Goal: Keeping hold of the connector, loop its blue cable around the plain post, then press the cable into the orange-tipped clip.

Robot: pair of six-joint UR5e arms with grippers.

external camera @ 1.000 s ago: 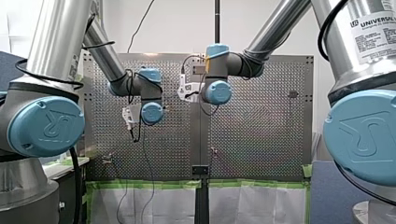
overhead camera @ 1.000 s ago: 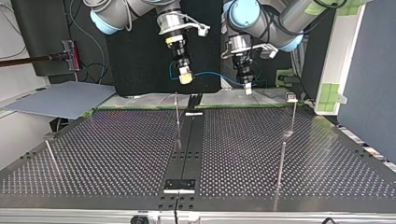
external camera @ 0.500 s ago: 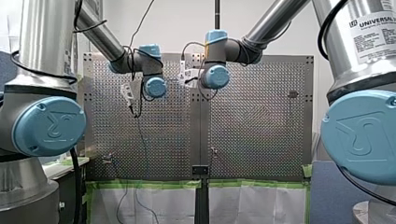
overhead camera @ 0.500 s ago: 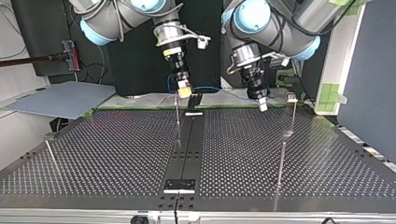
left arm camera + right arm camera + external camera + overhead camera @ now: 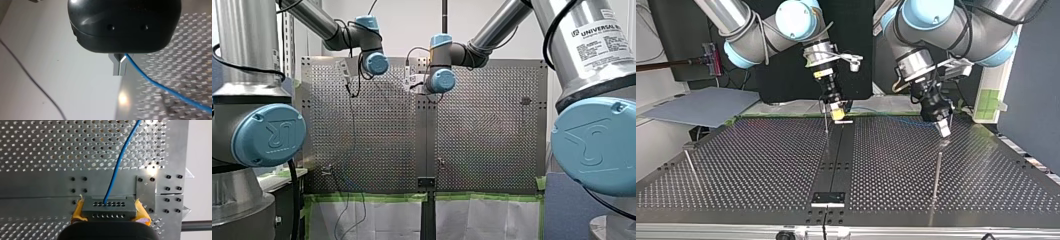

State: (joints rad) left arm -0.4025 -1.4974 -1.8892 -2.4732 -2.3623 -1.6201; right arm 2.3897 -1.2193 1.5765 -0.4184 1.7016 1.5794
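Note:
Between the yellow pads of my right gripper [image 5: 109, 212] sits a grey connector [image 5: 109, 206], and the gripper is shut on it. The blue cable [image 5: 120, 160] leaves the connector and runs away over the perforated plate. In the top view this gripper [image 5: 839, 113] hangs just above the table's far edge, beside a thin metal post [image 5: 826, 120]. My left gripper [image 5: 120, 71] has its metal fingers shut on the blue cable [image 5: 160, 86], which trails off to one side. In the top view it [image 5: 943, 129] hovers low at the right, above another post [image 5: 937, 172].
The perforated table [image 5: 751, 165] has a dark centre strip [image 5: 836, 160] and a short slanted post [image 5: 690, 167] at the top view's left. Small fixtures [image 5: 328, 170] [image 5: 440, 161] [image 5: 525, 101] stand on the plate in the front view. Green tape edges the near side.
Both grippers have come down to the table's far edge in the top view. My left gripper has also swung to that view's right, drawing the cable out between the two.

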